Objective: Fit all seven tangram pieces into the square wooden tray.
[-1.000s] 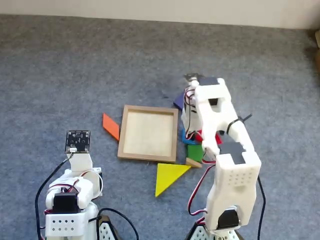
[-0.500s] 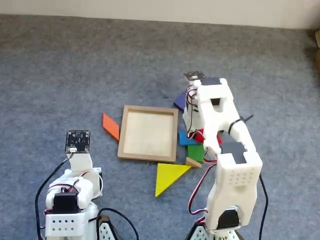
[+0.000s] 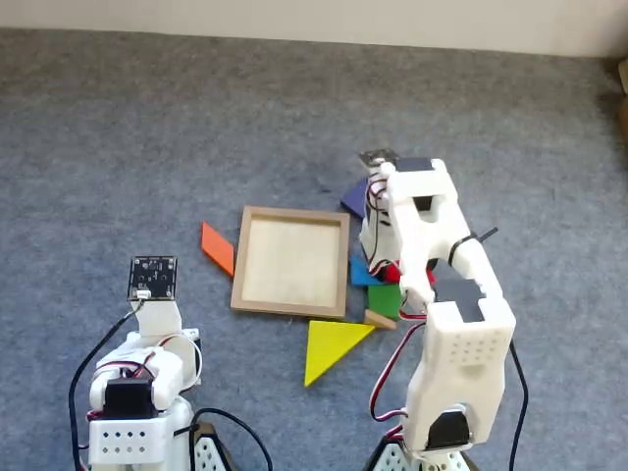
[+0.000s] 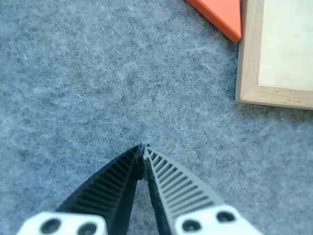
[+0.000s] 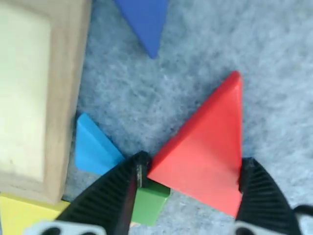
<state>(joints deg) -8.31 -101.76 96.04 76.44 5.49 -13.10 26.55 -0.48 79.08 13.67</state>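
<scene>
The square wooden tray [image 3: 291, 262] lies with nothing in it. Around it lie an orange piece [image 3: 218, 247], a yellow triangle [image 3: 334, 345], a dark blue triangle [image 3: 353, 197], a light blue triangle [image 3: 362, 272], a green square [image 3: 385, 297] and a tan piece [image 3: 381, 318]. My right gripper [image 5: 191, 170] is down among the pieces beside the tray, its fingers pressed on both sides of the red triangle [image 5: 205, 142]. My left gripper [image 4: 143, 151] is shut with nothing in it, over bare carpet near the tray's corner [image 4: 274, 54] and the orange piece [image 4: 220, 12].
Grey carpet covers the whole surface. The right arm [image 3: 427, 221] hangs over the cluster of pieces beside the tray. The left arm [image 3: 147, 334] stays folded near the front edge. Open carpet stretches beyond the tray.
The right arm has shifted slightly away from the tray, and more of the light blue triangle shows beside the tray's edge. The left arm has not moved.
</scene>
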